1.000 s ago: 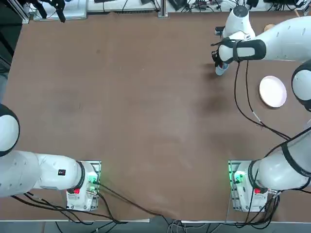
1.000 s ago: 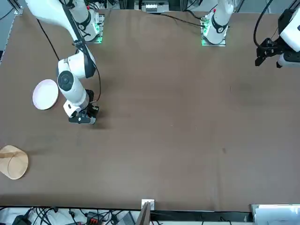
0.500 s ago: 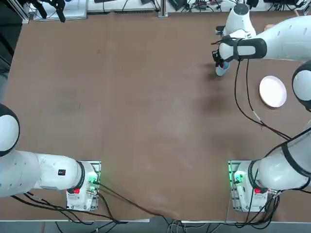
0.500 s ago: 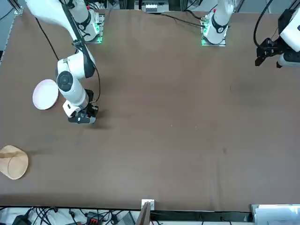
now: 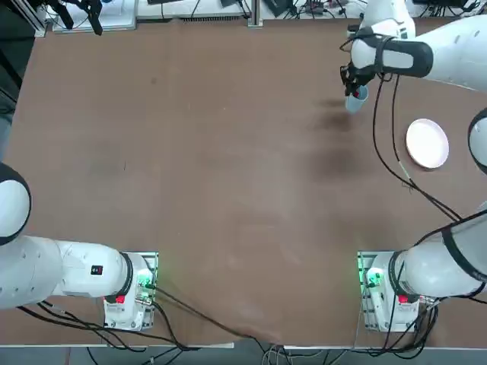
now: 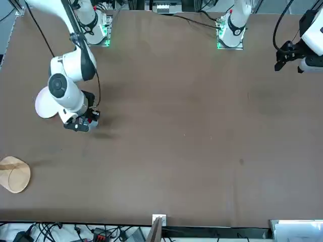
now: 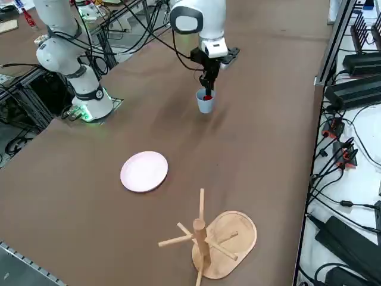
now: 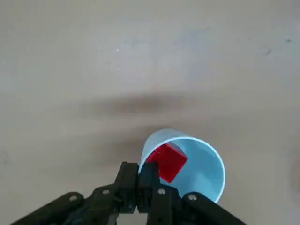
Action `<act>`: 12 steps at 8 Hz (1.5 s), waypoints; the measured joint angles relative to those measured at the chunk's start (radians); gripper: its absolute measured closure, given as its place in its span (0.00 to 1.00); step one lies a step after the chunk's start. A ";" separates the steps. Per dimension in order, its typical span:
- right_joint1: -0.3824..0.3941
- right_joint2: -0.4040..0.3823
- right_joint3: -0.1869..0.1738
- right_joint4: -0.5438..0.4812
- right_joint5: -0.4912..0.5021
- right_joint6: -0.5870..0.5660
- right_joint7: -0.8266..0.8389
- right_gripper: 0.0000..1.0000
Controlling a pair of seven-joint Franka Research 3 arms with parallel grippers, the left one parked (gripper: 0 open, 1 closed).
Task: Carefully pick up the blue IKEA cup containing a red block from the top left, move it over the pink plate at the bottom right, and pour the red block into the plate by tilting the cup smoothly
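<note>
This is a robot lab — a room for testing robots, not a home. A big brown table (image 5: 228, 167) fills the middle, and white robot arms (image 7: 196, 21) are bolted to its edge on metal bases with little green lights (image 5: 370, 277). Black cables (image 5: 198, 319) run from the bases and hang off the near side. Past the right side of the table lies a white shelf with black power boxes (image 7: 351, 89) and more wires with red plugs (image 7: 340, 156). Behind the bases stands a frame of metal bars (image 7: 36, 95) — the kind used to build test rigs. The table holds only a few small things, like a wooden peg stand (image 7: 208, 238).
</note>
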 joint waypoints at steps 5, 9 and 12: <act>-0.015 -0.080 -0.007 0.012 0.001 -0.145 -0.017 0.98; -0.187 -0.118 -0.016 -0.007 0.012 -0.182 -0.174 0.98; -0.298 -0.134 -0.018 -0.051 0.044 -0.182 -0.305 0.98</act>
